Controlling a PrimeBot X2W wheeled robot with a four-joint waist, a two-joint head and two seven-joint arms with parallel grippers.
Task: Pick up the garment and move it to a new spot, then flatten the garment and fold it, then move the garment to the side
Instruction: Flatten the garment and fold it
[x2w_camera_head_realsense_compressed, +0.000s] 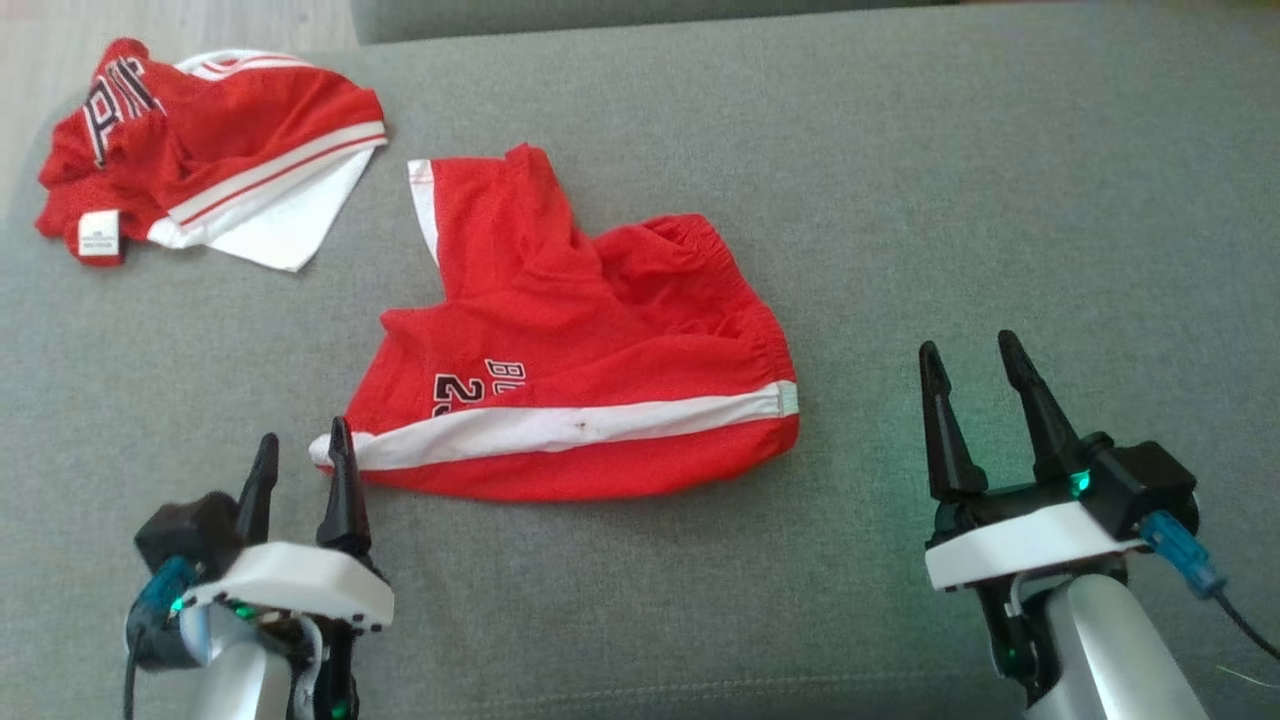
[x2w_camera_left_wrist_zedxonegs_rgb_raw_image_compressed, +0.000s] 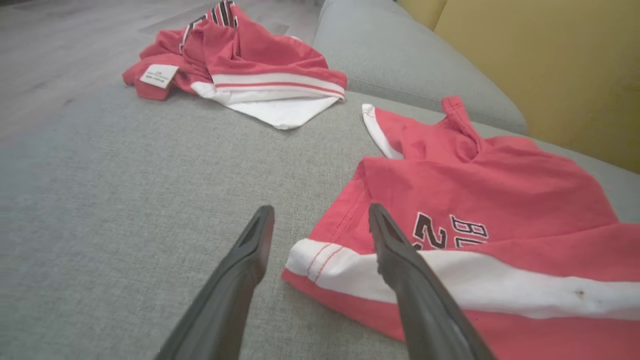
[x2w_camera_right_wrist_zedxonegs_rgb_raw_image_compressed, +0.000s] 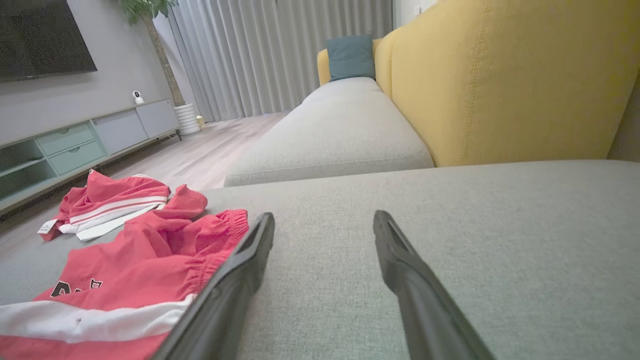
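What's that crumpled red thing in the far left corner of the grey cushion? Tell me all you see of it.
It is a red jersey, bunched up, in thin sporty-looking fabric. A red-and-white striped trim crosses it, a white flap pokes out below, black white-edged lettering is folded beyond reading, and a white label sits on its near corner. It lies on the cushion, apart from the red shorts.

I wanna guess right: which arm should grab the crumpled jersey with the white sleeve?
Probably left. The jersey lies far left on the cushion, ahead of the open left end effector; the right end effector waits beyond the red shorts, much farther off.
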